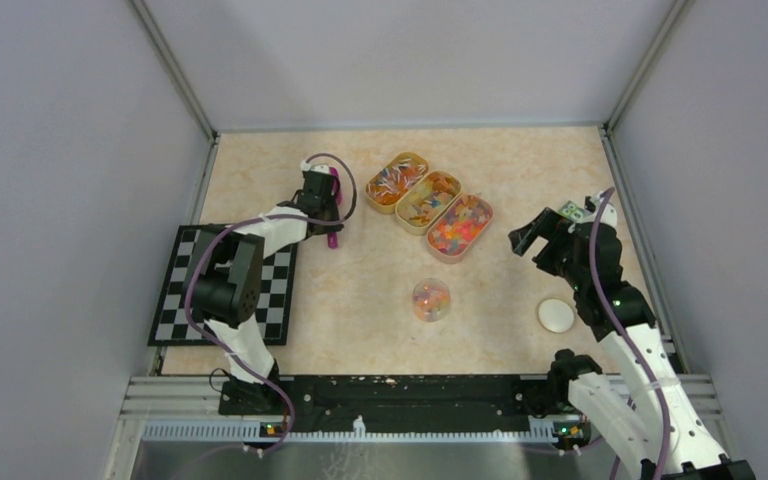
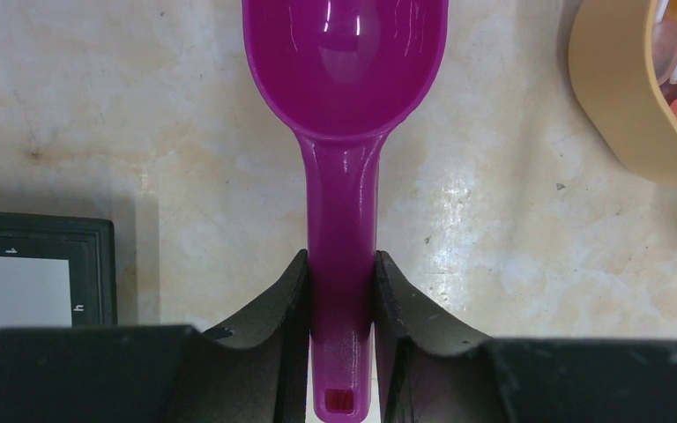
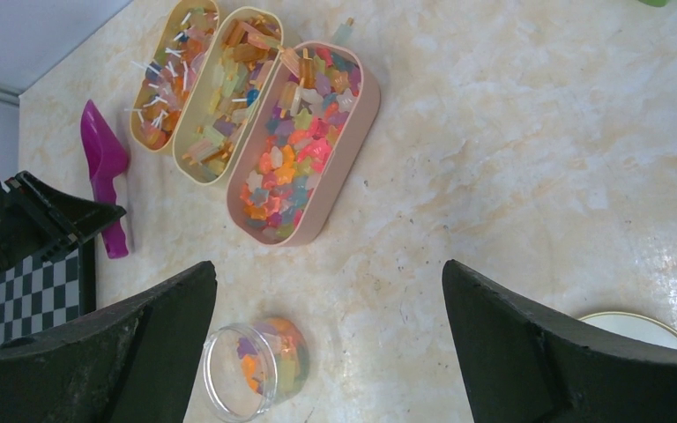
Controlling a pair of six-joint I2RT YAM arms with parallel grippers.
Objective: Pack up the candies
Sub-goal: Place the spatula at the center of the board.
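Left gripper (image 2: pixel 341 264) is seen clamped on the handle of the purple scoop (image 2: pixel 344 70) – both fingers (image 2: pixel 286 300) are pressed flat against the handle's sides, and the bowl is pointed away from the wrist. From the overhead camera this gripper (image 1: pixel 322 200) is placed at the far left of the marbled table (image 1: pixel 360 320), just left of the trays, with the scoop (image 1: pixel 333 238) showing beneath it; whether the scoop touches the surface cannot be told. The right gripper (image 3: pixel 328 273) is held wide apart with nothing between its fingers, and is raised over the right half of the table (image 1: pixel 535 235). The candies (image 3: pixel 295 141) are found mostly in three oval trays set side by side in a slanted row at the far middle of the table: a pink tray (image 3: pixel 353 150) nearest the right arm, a cream tray (image 3: pixel 196 169) in the middle, and a yellow tray (image 3: pixel 134 132) farthest left. The trays are touching or nearly so. A smaller share of the candies is seen inside a clear round container (image 3: pixel 220 388), placed alone on the table nearer the arm bases – well apart from the trays. A white round disc (image 1: pixel 556 316) lies to the right of that container, near the right arm. A black-and-white checkerboard (image 1: pixel 175 300) lies at the left edge, partly covered by the left arm.
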